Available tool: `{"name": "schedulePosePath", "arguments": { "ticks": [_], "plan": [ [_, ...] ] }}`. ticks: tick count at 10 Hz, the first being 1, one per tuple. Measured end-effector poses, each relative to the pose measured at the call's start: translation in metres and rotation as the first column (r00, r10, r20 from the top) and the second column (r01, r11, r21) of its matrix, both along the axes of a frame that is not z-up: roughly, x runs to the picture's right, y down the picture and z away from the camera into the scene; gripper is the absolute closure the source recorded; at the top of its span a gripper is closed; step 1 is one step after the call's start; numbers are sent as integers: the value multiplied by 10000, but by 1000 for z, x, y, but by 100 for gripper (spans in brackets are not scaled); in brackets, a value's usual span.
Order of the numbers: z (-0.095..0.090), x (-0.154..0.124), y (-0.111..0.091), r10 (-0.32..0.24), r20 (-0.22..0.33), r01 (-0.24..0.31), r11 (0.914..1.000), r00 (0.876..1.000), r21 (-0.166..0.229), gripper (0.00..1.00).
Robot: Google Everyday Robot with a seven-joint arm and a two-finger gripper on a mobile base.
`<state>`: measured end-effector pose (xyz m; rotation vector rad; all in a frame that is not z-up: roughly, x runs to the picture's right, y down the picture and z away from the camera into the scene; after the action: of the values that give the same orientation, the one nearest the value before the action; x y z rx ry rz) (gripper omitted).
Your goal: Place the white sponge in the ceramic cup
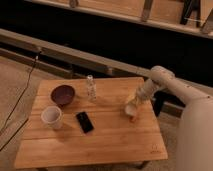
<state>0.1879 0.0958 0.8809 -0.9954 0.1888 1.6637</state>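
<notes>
The wooden bench [110,142] fills the lower middle of the view, and everything else can be placed against it. The robot's pale arm [175,92] is the next biggest thing: it comes in from beyond the bench's right edge and bends down over the right half of the bench top. On the bench's left half, towards its far edge, sits a dark maroon bowl [63,94]. The ceramic cup [51,117] stands upright just in front of the bowl, close to the bench's left edge, with its mouth open to the top. A black phone [84,122] lies flat near the middle of the bench, slightly left of centre. A slim clear bottle [90,88] stands upright near the far edge of the bench, beside the bowl. The white sponge [129,109] shows at the right half of the bench, well apart from the cup. An orange carrot [132,118] shows right at the sponge's near side (only a small piece of it is visible). The gripper [133,102] hangs low over the bench, right at the sponge; whether it touches the sponge cannot be made out. A dark cable [26,90] trails over the floor past the bench's left end.
</notes>
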Motion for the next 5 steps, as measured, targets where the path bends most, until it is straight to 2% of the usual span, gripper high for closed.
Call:
{"name": "schedulePosePath", "arguments": {
  "ticks": [3, 5],
  "plan": [
    [0, 30, -26, 585, -496, -552, 9963, 9971, 661, 100],
    [-2, 43, -38, 772, -721, -699, 9926, 9944, 988, 100]
  ]
}}
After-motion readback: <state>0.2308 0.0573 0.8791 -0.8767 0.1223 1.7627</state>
